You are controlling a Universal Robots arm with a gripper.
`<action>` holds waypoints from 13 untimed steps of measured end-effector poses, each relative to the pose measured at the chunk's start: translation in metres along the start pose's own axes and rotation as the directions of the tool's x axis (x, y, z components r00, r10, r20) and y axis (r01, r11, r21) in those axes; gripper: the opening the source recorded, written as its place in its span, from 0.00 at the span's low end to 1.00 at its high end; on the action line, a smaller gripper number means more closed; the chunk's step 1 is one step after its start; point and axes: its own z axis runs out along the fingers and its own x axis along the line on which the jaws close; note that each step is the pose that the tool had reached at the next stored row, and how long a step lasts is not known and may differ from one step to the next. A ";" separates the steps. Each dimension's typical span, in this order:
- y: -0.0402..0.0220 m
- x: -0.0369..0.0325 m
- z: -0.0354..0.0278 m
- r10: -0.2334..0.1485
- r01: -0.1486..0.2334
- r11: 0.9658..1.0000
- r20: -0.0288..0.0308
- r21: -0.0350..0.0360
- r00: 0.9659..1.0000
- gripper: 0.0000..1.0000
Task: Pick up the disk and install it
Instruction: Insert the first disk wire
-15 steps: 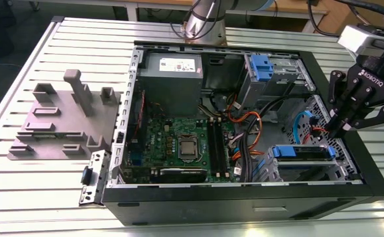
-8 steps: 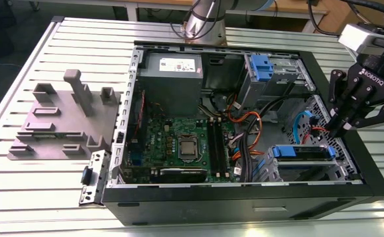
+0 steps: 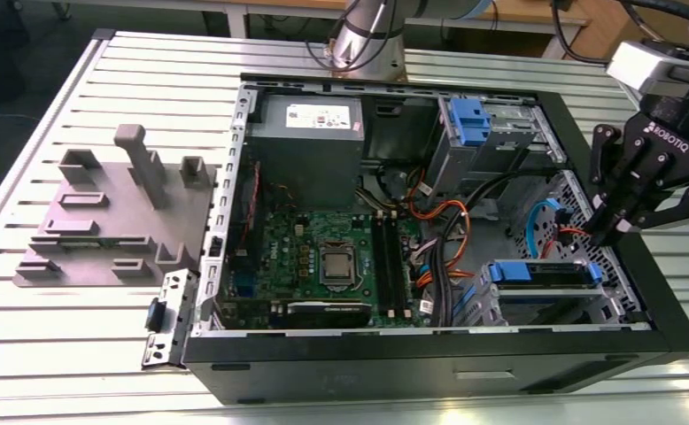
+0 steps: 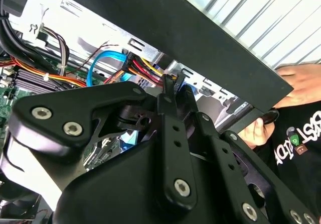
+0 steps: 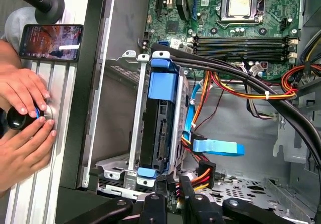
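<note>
Jaws near disk (image 5: pixel 160 128), half-hidden in cage (image 5: pixel 133 133)

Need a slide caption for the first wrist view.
Blue-railed disk sitting in the metal drive cage, tool close beside it, motherboard beyond.

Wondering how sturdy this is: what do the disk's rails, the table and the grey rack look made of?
The disk has smooth, slightly glossy blue rails, likely moulded plastic. The table is pale silvery ribbed slats with a dull sheen, probably aluminium. The grey rack is uniform matte grey blocks, perhaps plastic; painted metal can't be ruled out.
</note>
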 end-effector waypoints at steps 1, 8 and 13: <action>0.0000 -0.0002 -0.0001 0.000 0.000 1.000 -0.002 0.000 1.000 0.24; -0.0002 -0.0014 -0.0004 0.002 -0.002 1.000 -0.020 -0.002 1.000 0.24; -0.0009 -0.0014 -0.0005 0.002 -0.002 1.000 -0.023 -0.002 1.000 0.17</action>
